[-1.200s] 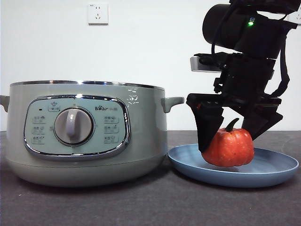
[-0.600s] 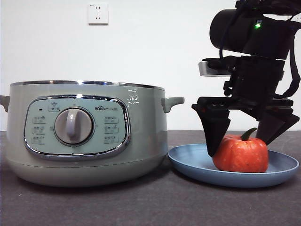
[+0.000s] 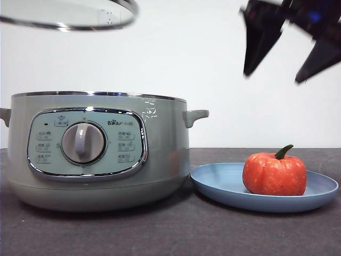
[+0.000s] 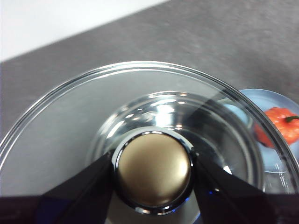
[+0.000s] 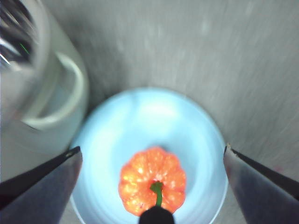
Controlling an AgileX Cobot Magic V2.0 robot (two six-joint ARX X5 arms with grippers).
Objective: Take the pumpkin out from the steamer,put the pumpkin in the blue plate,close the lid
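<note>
The pumpkin (image 3: 274, 174) sat upright on the plate (image 3: 224, 184), toward its right rim, just right of the steamer (image 3: 96, 149) at the desk's front. A second earlier the right gripper (image 3: 282, 50) had straddled it; now that gripper had risen well clear, jaws spread wide and empty. The left gripper (image 4: 153, 170), jaws clamped on the knob, held the lid (image 3: 69, 15) high above the steamer. Only the closing looked left.
</note>
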